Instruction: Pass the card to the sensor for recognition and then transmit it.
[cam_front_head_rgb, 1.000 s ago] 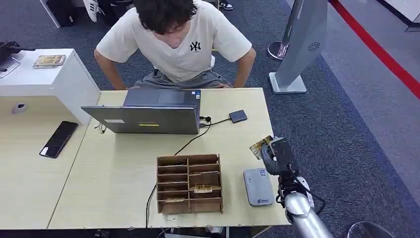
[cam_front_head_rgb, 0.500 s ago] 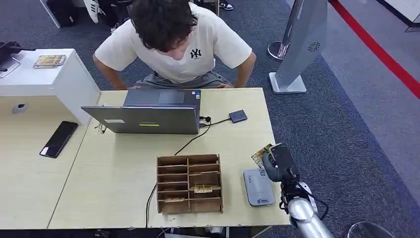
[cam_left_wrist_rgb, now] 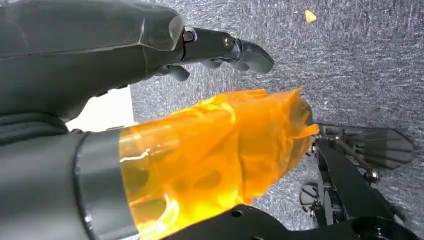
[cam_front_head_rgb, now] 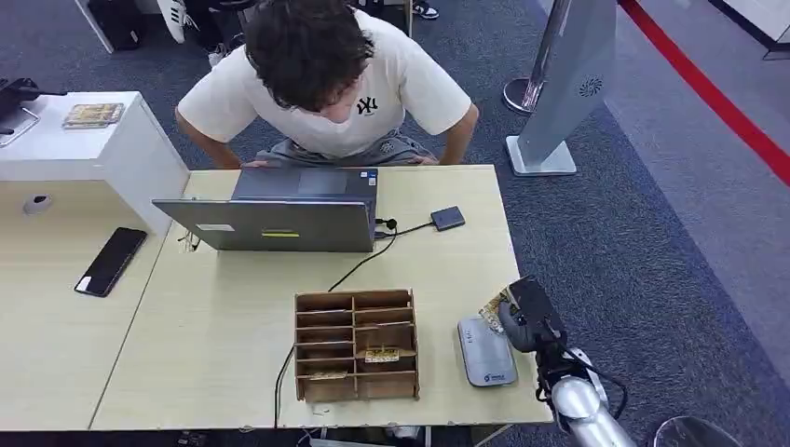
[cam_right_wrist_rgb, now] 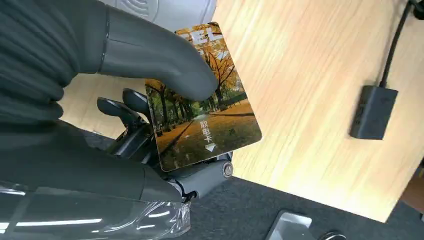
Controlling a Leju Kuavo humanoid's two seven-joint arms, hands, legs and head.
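My right hand (cam_front_head_rgb: 527, 315) hovers at the table's near right corner and pinches a card (cam_front_head_rgb: 493, 307) printed with autumn trees. In the right wrist view the thumb (cam_right_wrist_rgb: 165, 60) presses the card (cam_right_wrist_rgb: 210, 120) against the fingers behind it. The grey card sensor (cam_front_head_rgb: 485, 350) lies flat on the table just left of and below that hand, its top edge under the card. My left hand (cam_left_wrist_rgb: 220, 47) hangs over grey carpet, its fingers loosely curved around nothing.
A cardboard slot organiser (cam_front_head_rgb: 356, 344) stands left of the sensor. A laptop (cam_front_head_rgb: 279, 219) sits further back, cabled to a small black box (cam_front_head_rgb: 447, 218). A person in a white shirt (cam_front_head_rgb: 326, 74) leans over the far edge. A phone (cam_front_head_rgb: 110, 261) lies on the left table.
My right hand has carried the card nearer and lower, from beside the table's right edge to just above the sensor's top. The person has leaned further over the laptop.
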